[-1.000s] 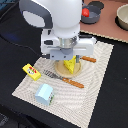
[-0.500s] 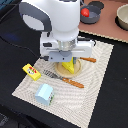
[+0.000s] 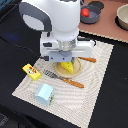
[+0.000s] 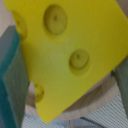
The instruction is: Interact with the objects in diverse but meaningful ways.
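The yellow holed cheese wedge [image 3: 69,67] is between my gripper's [image 3: 68,62] fingers, just over the round tan plate [image 3: 77,73]. In the wrist view the cheese wedge [image 4: 70,50] fills the picture, with a teal finger [image 4: 9,70] against one side and the other finger [image 4: 123,82] at the opposite side. The plate's rim [image 4: 87,106] shows below it. The yellow red-marked packet [image 3: 31,72] and the light blue carton [image 3: 45,93], on its side, lie on the striped mat. The red tomato [image 3: 85,12] sits in the grey saucepan [image 3: 92,16] at the back.
An orange-handled fork [image 3: 66,80] lies along the plate's near side and an orange-handled knife [image 3: 88,60] at its far side. A tan bowl [image 3: 122,18] stands at the back on the exterior view's right. The striped mat [image 3: 95,95] lies on a black table.
The arm has shifted only slightly over the plate. The cheese wedge stays between the fingers.
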You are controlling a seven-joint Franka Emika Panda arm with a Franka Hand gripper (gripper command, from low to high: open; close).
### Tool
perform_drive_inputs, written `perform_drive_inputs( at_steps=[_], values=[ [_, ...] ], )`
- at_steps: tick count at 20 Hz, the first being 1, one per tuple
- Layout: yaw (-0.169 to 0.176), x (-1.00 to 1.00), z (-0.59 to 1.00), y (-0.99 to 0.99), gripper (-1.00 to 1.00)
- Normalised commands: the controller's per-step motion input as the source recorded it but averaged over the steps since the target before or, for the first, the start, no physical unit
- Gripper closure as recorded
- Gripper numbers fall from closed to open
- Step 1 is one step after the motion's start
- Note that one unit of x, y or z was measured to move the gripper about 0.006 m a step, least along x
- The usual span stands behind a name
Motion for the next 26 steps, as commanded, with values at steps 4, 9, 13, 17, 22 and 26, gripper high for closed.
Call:
perform_drive_inputs(
  at_steps=[4, 9, 13, 17, 22, 26],
  values=[
    [-0.019, 0.01, 1.00, 0.48, 1.00],
    [0.012, -0.51, 0.86, 0.66, 1.00],
    [0.040, -0.72, 0.73, 0.76, 1.00],
    [0.049, -0.74, 0.61, 0.71, 1.00],
    [0.071, -0.59, 0.34, 0.62, 1.00],
    [0.067, 0.00, 0.07, 0.17, 1.00]
  ],
)
